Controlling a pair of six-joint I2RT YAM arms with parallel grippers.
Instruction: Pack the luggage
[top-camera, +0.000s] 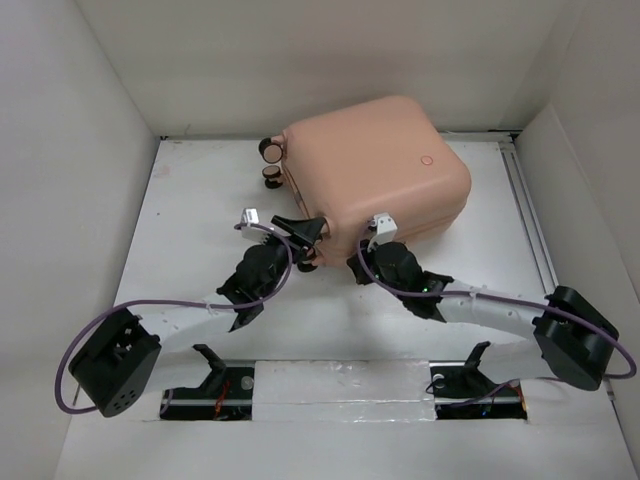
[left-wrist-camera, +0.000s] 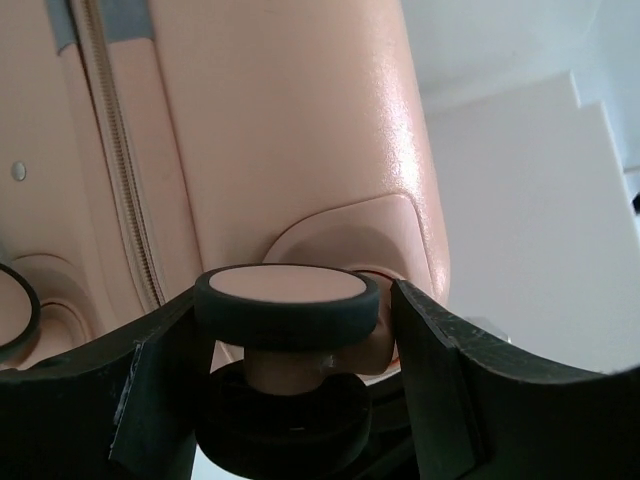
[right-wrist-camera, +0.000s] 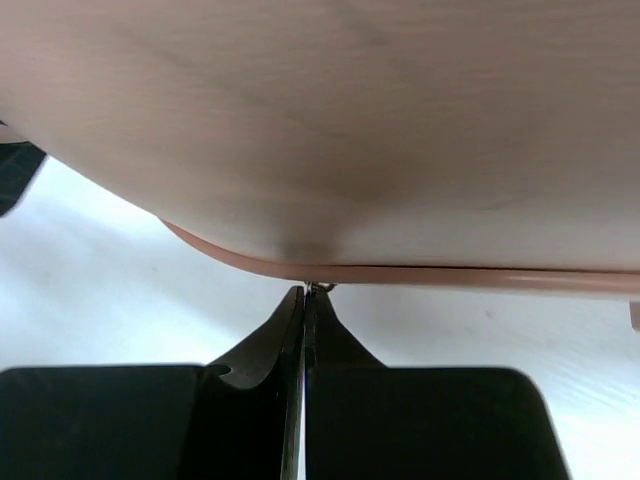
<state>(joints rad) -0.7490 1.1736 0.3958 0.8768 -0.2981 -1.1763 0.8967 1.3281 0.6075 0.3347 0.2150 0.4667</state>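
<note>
The luggage (top-camera: 370, 165) is a salmon-pink hard-shell suitcase lying closed on its side at the back middle of the white table. My left gripper (top-camera: 305, 240) is at its near left corner, with its fingers on either side of a pink-and-black caster wheel (left-wrist-camera: 287, 300), closed against it. The shell (left-wrist-camera: 280, 120) and its zipper (left-wrist-camera: 120, 160) fill the left wrist view. My right gripper (top-camera: 368, 243) is at the near edge of the suitcase (right-wrist-camera: 350, 120). Its jaws are pressed together (right-wrist-camera: 305, 300) on a small metal zipper pull (right-wrist-camera: 320, 288) at the seam.
Two more caster wheels (top-camera: 270, 165) stick out at the suitcase's far left; another wheel (left-wrist-camera: 10, 310) shows at the left edge of the left wrist view. White walls enclose the table on three sides. A metal rail (top-camera: 530, 220) runs along the right side.
</note>
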